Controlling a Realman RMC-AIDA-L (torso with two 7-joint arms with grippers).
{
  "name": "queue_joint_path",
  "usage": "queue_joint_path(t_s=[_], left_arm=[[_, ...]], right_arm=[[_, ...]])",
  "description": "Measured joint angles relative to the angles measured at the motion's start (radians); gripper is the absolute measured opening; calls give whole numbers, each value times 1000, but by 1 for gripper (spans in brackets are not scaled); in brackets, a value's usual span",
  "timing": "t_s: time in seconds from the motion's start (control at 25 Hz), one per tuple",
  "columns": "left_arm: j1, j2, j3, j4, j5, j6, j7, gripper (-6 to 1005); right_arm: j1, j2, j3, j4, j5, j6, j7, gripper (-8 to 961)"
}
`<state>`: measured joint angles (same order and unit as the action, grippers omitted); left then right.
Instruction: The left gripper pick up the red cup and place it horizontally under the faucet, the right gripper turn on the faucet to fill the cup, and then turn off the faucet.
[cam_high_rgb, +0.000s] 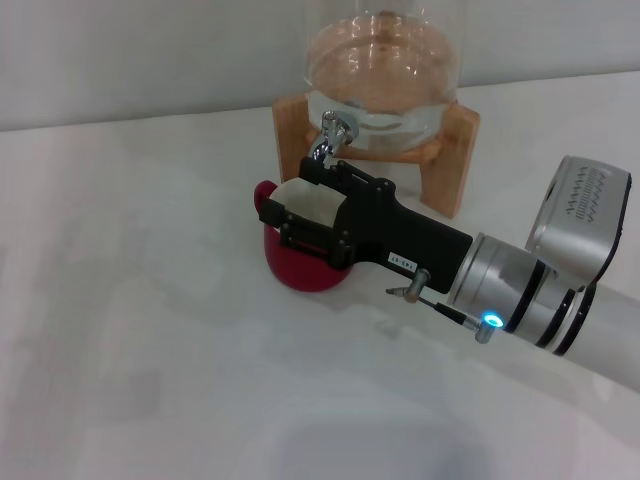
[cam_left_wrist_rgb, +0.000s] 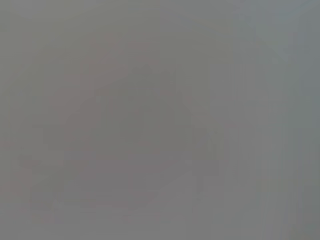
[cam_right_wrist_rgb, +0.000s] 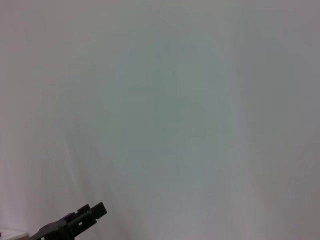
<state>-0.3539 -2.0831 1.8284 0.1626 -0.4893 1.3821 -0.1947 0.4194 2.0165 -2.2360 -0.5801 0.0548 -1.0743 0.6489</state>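
Red cup (cam_high_rgb: 300, 262) sits on the white tabletop (cam_high_rgb: 150, 330), just in front of and below the faucet (cam_high_rgb: 330, 135). It stands upright, cream-white mouth turned up toward the spout, though the claw covers much of it. No water stream visible from the spout; cannot tell whether any liquid is in the cup.

Faucet is fixed to the glass jar (cam_high_rgb: 385, 70), which rests in the wooden stand (cam_high_rgb: 455, 160) at the back of the tabletop. The jar holds clear liquid.

Right claw (cam_high_rgb: 300, 215) reaches in from the right, over the cup's mouth, its tip just below the faucet. Fingers sit close around the cup's rim area; whether they are apart or together cannot be told from here. It does not appear to be on the faucet lever.

Left claw: not seen in the head view; its wrist view shows only a blank grey field. The right wrist view shows only a pale surface and a dark bit of claw at one edge.

Judgement: the cup placement looks done. Opening the faucet, filling and closing it appear left to do.
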Motion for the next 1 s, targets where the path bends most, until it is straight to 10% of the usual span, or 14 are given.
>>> queue_joint_path(t_s=[1.0], left_arm=[[-15,2,0,0,0,-14,2,685]], right_arm=[[-9,-4,37,8,-4,-7,-7,783]])
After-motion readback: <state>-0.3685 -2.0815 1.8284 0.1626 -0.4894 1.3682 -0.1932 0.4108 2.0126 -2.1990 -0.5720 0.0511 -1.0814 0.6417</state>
